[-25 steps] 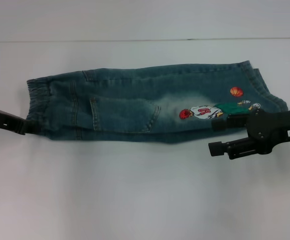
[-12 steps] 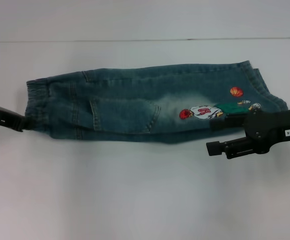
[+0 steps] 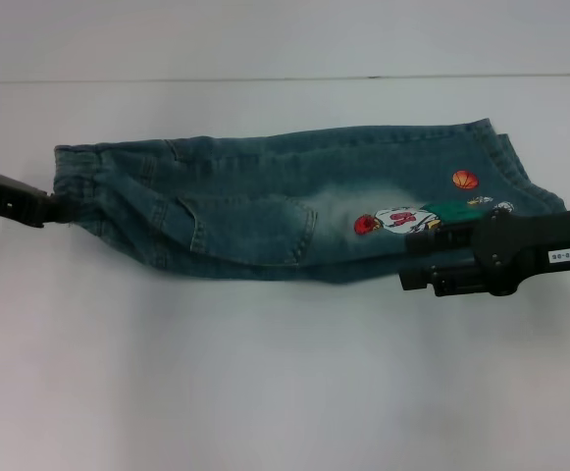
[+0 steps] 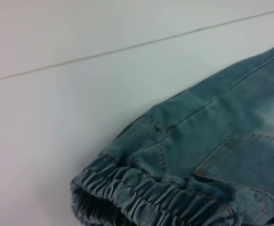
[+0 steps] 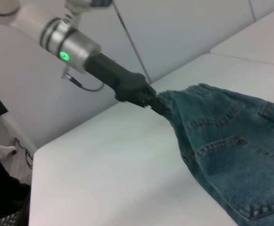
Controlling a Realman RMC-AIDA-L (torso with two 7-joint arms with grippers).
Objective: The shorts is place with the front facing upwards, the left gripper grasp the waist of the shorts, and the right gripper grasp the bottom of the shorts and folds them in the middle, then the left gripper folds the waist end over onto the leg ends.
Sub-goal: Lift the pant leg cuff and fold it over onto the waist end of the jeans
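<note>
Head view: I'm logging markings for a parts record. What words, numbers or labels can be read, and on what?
White label on the right gripper's arm: dark print, too small to read.
Embroidered player on the shorts: red mark on the white shirt, maybe a number, too blurred to read.
No other text shows.

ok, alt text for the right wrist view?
The left gripper is shut on the waist of the denim shorts, lifting that end off the white table. The rest of the shorts slopes down towards the camera.
</note>
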